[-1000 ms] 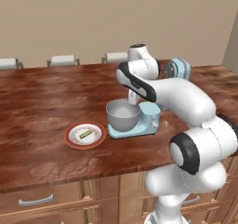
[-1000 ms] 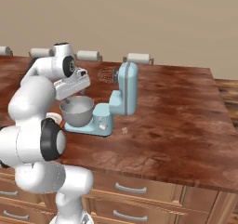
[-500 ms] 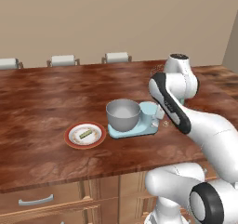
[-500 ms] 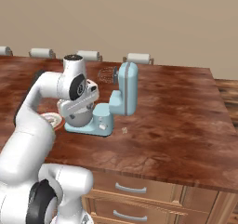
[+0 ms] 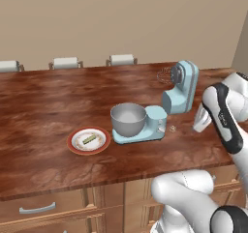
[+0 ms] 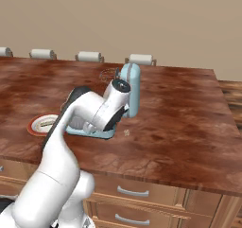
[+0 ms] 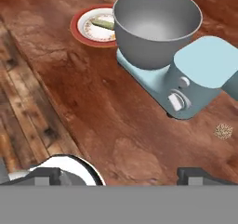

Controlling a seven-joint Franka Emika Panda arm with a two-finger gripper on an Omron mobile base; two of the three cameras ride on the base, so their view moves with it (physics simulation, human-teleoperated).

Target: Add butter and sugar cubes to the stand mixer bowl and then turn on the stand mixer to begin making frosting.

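Gripper has swung from above the stand mixer bowl to the right; its jaws stand apart, empty.

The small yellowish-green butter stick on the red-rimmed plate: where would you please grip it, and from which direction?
Grip the small yellowish-green butter stick across its narrow middle, coming straight down from above. It lies flat on the red-rimmed white plate, so its long sides offer the only opposing faces.

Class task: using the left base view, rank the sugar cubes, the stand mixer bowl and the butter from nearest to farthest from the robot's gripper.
1. Sugar cubes: on the counter, just left of the gripper.
2. Stand mixer bowl: on the mixer's base, further left.
3. Butter: on the plate, farthest left.
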